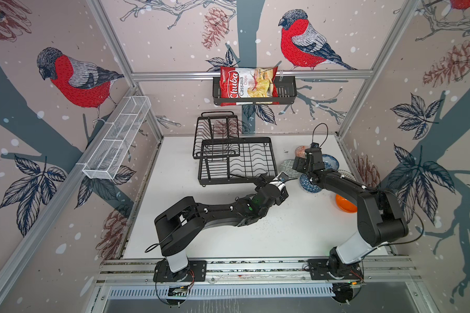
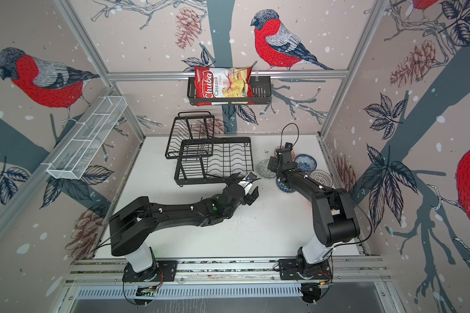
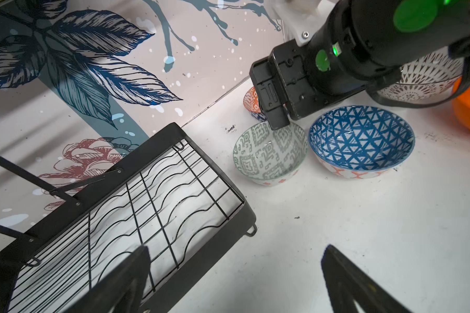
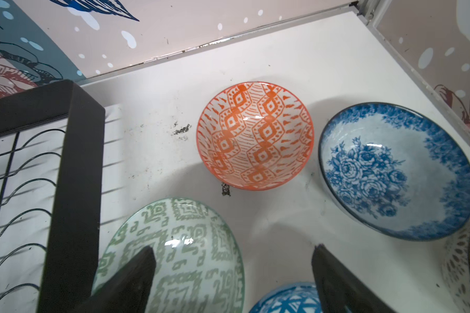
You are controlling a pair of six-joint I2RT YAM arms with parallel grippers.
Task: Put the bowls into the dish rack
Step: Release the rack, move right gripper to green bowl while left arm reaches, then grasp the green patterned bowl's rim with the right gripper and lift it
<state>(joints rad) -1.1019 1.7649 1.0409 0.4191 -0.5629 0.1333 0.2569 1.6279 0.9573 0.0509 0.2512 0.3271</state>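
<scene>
The black wire dish rack stands at the back centre with nothing in it. Several bowls sit on the table to its right: grey-green, salmon-orange, blue floral, dark blue geometric, white lattice and plain orange. My right gripper is open and points down, above the grey-green and dark blue bowls. My left gripper is open and empty by the rack's front right corner.
A black basket holding a chips bag hangs on the back wall. A long white mesh shelf runs along the left wall. The bowls lie close to the right wall and back corner. Bare white table lies in front of both arms.
</scene>
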